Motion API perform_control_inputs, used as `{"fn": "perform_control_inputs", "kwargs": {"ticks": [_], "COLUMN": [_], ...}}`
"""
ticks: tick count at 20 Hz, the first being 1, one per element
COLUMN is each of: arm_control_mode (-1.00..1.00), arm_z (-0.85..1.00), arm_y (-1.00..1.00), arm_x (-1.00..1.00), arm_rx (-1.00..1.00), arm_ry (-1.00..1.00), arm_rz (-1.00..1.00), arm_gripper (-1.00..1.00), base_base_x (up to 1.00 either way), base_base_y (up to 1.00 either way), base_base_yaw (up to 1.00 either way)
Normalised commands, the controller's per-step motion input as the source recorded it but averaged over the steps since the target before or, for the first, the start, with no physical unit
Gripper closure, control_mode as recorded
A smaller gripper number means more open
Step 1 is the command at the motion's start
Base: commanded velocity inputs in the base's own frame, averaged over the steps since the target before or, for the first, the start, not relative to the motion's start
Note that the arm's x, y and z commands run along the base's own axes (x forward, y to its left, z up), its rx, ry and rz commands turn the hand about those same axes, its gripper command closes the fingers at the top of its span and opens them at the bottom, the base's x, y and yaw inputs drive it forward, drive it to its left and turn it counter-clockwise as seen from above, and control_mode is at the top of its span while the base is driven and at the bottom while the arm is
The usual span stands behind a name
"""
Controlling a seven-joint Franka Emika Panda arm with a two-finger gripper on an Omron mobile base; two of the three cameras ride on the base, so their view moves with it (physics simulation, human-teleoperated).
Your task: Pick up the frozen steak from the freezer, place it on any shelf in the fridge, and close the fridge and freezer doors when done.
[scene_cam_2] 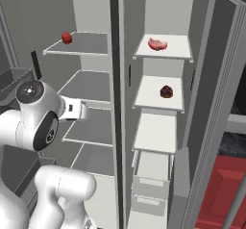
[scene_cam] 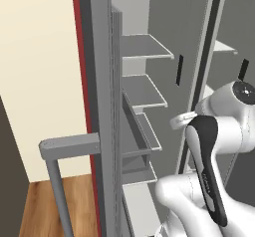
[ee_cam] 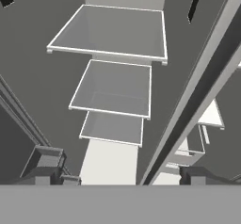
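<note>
1. The open fridge (scene_cam_2: 86, 86) and freezer (scene_cam_2: 161, 132) are being faced; both doors are being left ajar.
2. The gripper (ee_cam: 120, 178) is being held spread, empty.
3. The frozen steak (scene_cam_2: 157, 44) is lying untouched at one o'clock, on the freezer's top shelf; everything is judged outstanding.

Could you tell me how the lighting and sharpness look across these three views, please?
Right base view: flat, even rendered light, no glare; the frozen steak reads clearly on a pale freezer shelf. Left base view: soft shading, the fridge shelves sharp-edged, no motion blur. Hand view: steep perspective makes the stacked shelves shrink downward; the gripper fingertips sit dark at the bottom.
</note>
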Motion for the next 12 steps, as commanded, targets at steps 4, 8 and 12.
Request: {"fn": "perform_control_inputs", "kwargs": {"ticks": [4,8,12], "arm_control_mode": [-1.0,-1.0,-1.0], "arm_z": [0.0,0.0,0.0], "arm_y": [0.09,0.0,0.0], "arm_x": [0.0,0.0,0.0], "arm_rx": [0.0,0.0,0.0], "arm_ry": [0.0,0.0,0.0], "arm_rz": [0.02,0.0,0.0], "arm_gripper": [-1.0,-1.0,-1.0], "base_base_x": [0.0,0.0,0.0], "base_base_y": [0.0,0.0,0.0], "base_base_yaw": [0.0,0.0,0.0]}}
